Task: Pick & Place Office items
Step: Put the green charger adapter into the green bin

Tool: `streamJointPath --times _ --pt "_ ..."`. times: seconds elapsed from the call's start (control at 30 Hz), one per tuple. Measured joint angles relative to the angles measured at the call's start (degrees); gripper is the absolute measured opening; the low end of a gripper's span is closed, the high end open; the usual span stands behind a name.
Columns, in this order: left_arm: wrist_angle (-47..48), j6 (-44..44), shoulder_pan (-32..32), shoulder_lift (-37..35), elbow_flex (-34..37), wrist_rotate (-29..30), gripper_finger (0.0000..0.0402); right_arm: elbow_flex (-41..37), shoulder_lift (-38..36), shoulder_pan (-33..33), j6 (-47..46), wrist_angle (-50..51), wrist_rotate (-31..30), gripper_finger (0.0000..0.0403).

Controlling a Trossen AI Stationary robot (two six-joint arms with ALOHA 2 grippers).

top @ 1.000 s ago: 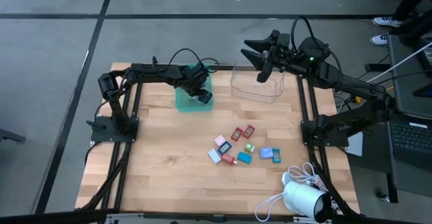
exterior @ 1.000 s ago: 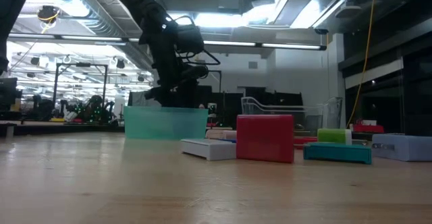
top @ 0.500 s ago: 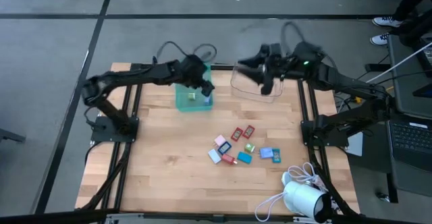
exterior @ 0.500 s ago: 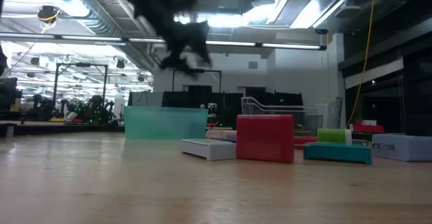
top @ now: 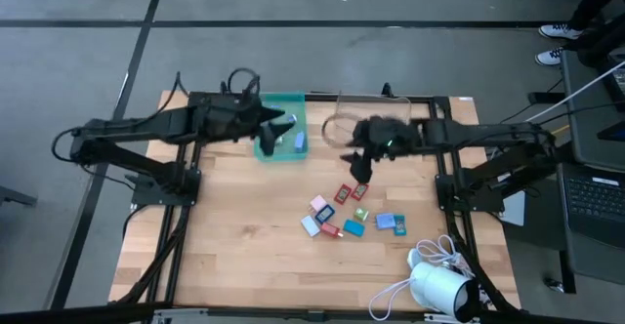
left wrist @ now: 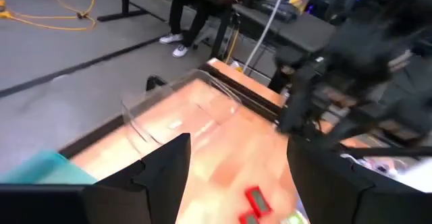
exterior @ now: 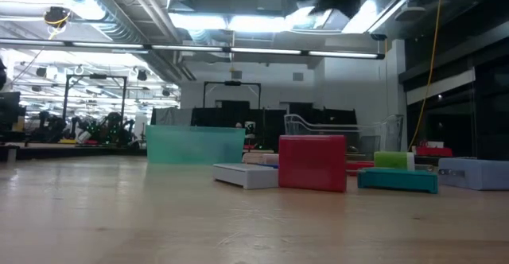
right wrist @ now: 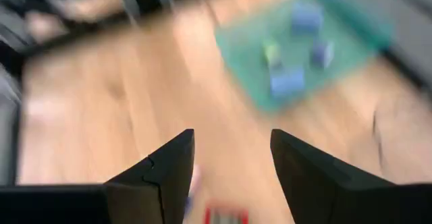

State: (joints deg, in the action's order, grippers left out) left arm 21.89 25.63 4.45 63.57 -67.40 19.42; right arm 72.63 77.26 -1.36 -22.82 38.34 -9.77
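Observation:
Several small flat office items [top: 347,212] in red, pink, blue, teal, green and white lie flat in a cluster on the wooden table. In the low view the red piece [exterior: 312,162] stands nearest. A few blue and green pieces [right wrist: 287,82] lie in the teal tray [top: 283,148]. My left gripper [top: 277,126] hovers open above the tray's left part. My right gripper [top: 359,166] is open in the air between the clear bin [top: 376,119] and the cluster; a red piece [right wrist: 226,216] shows just below its fingers. Neither holds anything.
The clear plastic bin [left wrist: 179,119] stands at the far edge, right of the teal tray [exterior: 195,145]. A white device with a cable [top: 435,285] sits at the table's near right corner. Bare wood lies left of and in front of the cluster.
My left gripper has risen out of the teal tray and drawn back toward the table's left, uncovering the pieces in the tray. My right gripper has swung from above the clear bin toward the near edge, coming over the table just beyond the cluster.

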Motion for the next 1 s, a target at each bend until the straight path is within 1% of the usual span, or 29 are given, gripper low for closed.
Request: streamJointPath --times 0.1,0.17,0.3,0.4,0.5,0.57,0.67,0.8,1.0 --pt "2.3 2.8 -6.4 -0.8 0.0 6.5 0.0239 -2.9 1.1 -2.5 -4.9 6.9 -2.7 0.0201" --pt "3.0 3.5 -10.1 -0.8 0.0 10.4 0.0239 -5.5 1.1 -4.4 -7.5 9.0 -3.3 0.0201" --pt "3.0 5.7 -15.1 -0.1 0.0 16.5 0.0239 -11.1 1.1 -9.0 -14.5 8.6 -2.1 0.0201" --pt "4.0 7.0 -17.2 0.4 0.0 19.0 0.0239 -14.8 1.3 -12.7 -19.9 5.9 -1.1 0.0201" --pt "4.9 7.5 -17.6 0.8 0.1 19.0 0.0239 -17.8 1.5 -15.4 -24.4 3.9 -0.7 0.0201" --pt "4.4 7.6 -17.6 1.0 0.0 18.3 0.0239 -19.2 1.5 -16.1 -26.0 1.8 -0.5 0.0201" --pt "4.6 7.2 -17.6 1.2 0.0 17.1 0.0239 -20.8 1.5 -16.3 -27.7 1.2 -0.4 0.0201" --pt "4.5 7.3 -17.5 1.3 0.0 16.6 0.0239 -22.3 3.6 -16.3 -27.8 0.9 1.7 0.0201" --pt "4.7 6.8 -17.5 1.6 0.0 16.5 0.0239 -23.0 8.4 -16.3 -26.0 -7.6 4.9 0.0201"
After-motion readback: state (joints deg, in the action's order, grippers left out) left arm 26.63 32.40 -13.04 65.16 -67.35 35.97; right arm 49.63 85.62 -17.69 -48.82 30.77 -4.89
